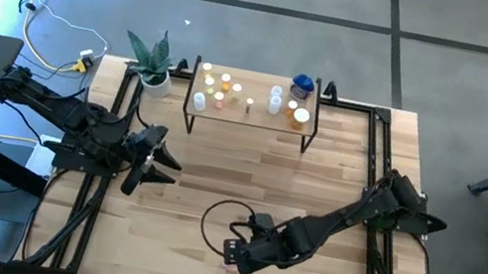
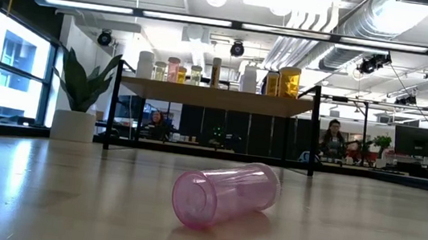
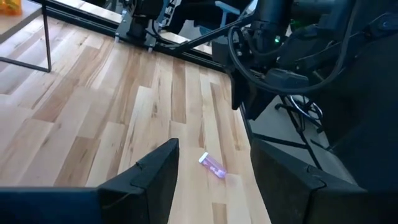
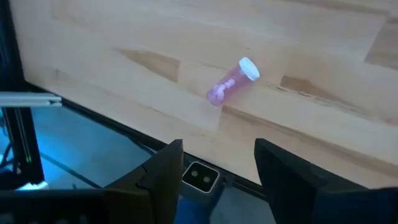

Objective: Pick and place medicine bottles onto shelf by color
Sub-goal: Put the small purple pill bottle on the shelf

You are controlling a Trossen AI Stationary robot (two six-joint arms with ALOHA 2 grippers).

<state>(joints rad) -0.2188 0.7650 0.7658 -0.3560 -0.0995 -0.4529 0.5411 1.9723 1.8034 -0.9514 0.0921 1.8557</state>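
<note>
A pink medicine bottle (image 4: pixel 231 81) with a white cap (image 4: pixel 249 68) lies on its side on the wooden table near its front edge; it also shows in the low view (image 2: pixel 226 194) and the left wrist view (image 3: pixel 212 167). My right gripper (image 4: pixel 219 144) hangs open above the table close to the bottle, touching nothing (image 1: pixel 234 253). My left gripper (image 1: pixel 159 164) is open at the table's left, held off the surface. The shelf (image 1: pixel 237 118) stands at the far edge with several white, orange and amber bottles (image 1: pixel 222 88) and a blue one (image 1: pixel 301 87) on it.
A potted plant (image 1: pixel 157 71) stands left of the shelf. A black cable loop (image 1: pixel 218 215) sticks out from the wrist of my right arm above the table. Black frame rails (image 1: pixel 374 170) run along both sides. People sit in the room beyond (image 2: pixel 333 138).
</note>
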